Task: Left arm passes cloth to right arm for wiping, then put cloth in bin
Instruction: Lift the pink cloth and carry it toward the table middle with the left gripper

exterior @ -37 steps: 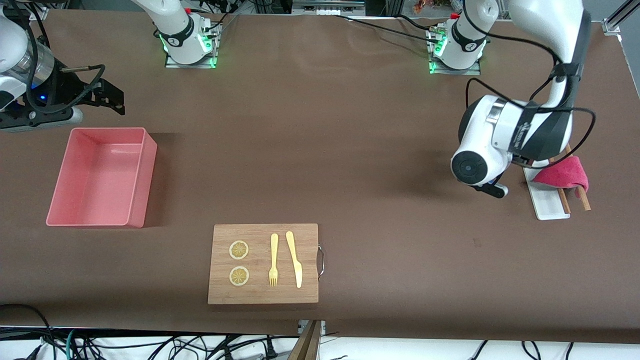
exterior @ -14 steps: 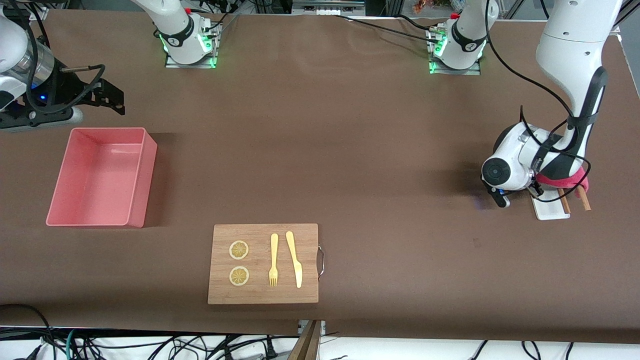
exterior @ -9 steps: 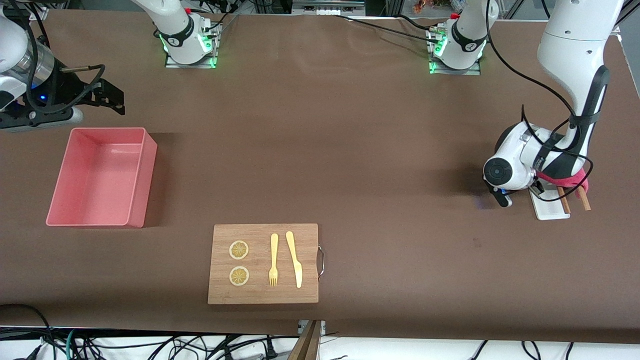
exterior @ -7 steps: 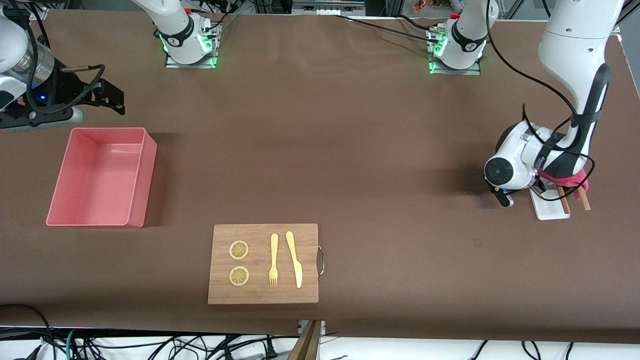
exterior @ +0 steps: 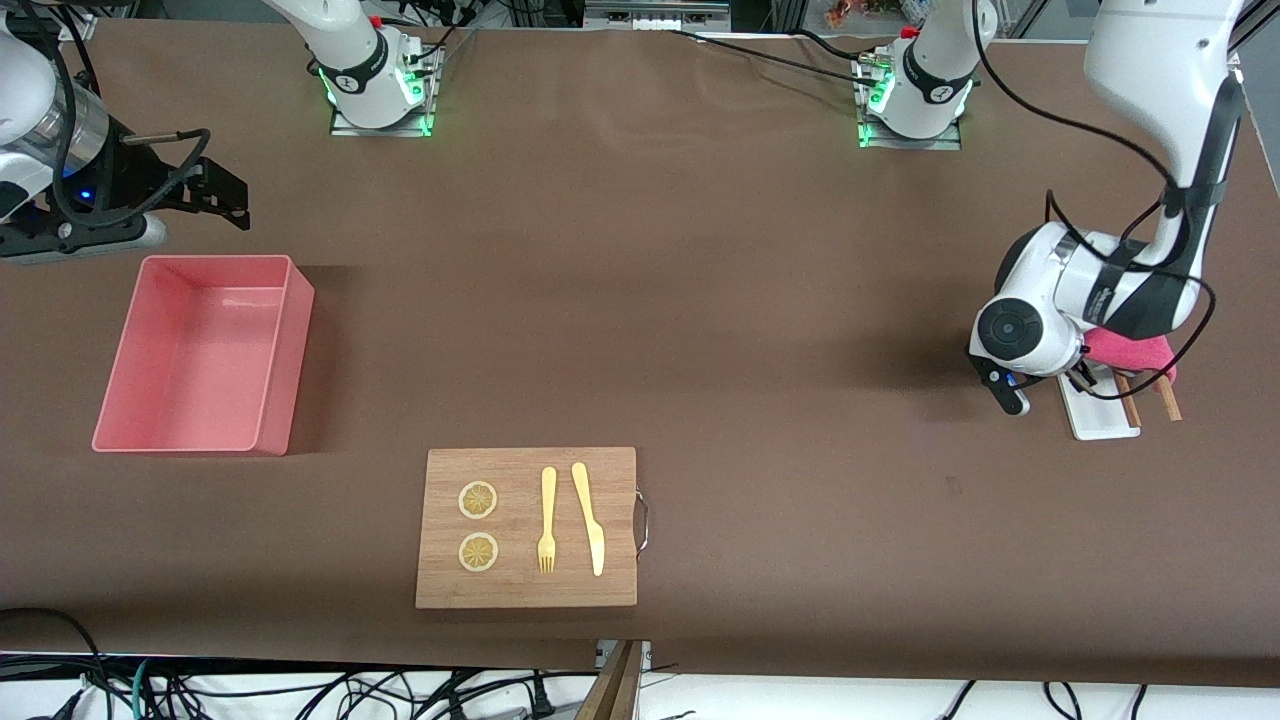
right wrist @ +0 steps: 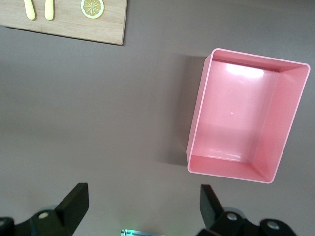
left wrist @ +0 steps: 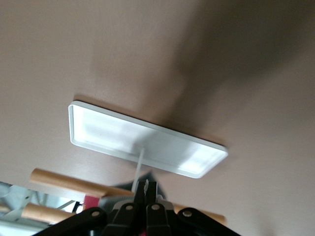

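The magenta cloth (exterior: 1138,352) lies bunched over two wooden sticks (exterior: 1166,397) beside a small white tray (exterior: 1100,408) at the left arm's end of the table. My left gripper (exterior: 1085,372) is down at the cloth, mostly hidden under its own wrist. In the left wrist view its fingertips (left wrist: 146,184) are pressed together on a pinch of the cloth, with a pale strand between them and a red patch of cloth (left wrist: 91,201) beside them. The salmon-pink bin (exterior: 215,262) stands empty at the right arm's end. My right gripper (exterior: 222,192) waits open in the air beside the bin (right wrist: 202,113).
A wooden board (exterior: 520,590) with a metal handle lies near the front edge of the table. It carries two lemon slices, a yellow fork (exterior: 547,520) and a yellow knife (exterior: 588,518). One corner of the board (right wrist: 74,27) shows in the right wrist view.
My left gripper has shut at the cloth, and its wrist has come down over the white tray. The right arm has not moved.
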